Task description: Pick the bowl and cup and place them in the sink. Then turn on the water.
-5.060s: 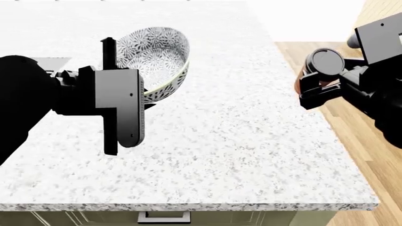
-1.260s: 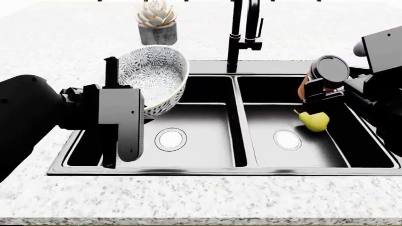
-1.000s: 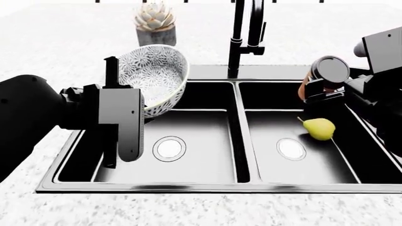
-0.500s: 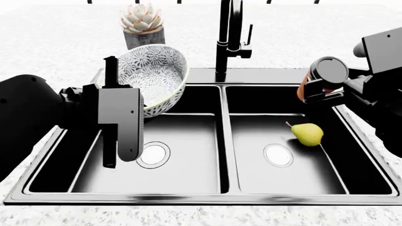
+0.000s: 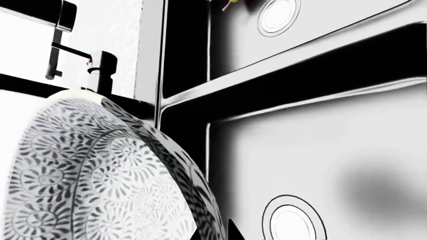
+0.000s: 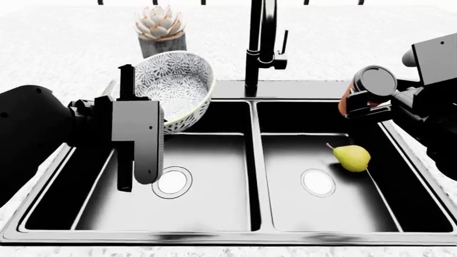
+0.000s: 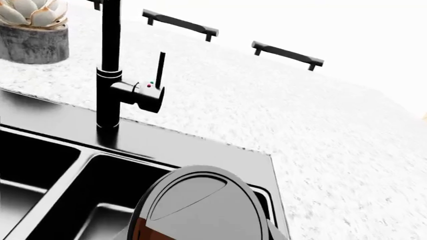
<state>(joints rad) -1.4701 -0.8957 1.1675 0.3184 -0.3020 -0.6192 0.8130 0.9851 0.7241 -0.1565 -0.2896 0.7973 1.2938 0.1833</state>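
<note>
Evidently the left tool pinches the stiff, breakable bowl by its rim, tilted above the sink, while the right tool clamps the light, crushable cup at three o'clock.

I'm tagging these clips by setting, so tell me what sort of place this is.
Most likely a kitchen, rendered in simulation: a black double-basin sink with a tall faucet set into a speckled stone counter, a pear in the right basin, and a potted succulent behind.

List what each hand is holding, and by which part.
Left hand holds the patterned bowl by its rim, tilted over the left basin. Right hand holds the lidded paper cup by its side.
</note>
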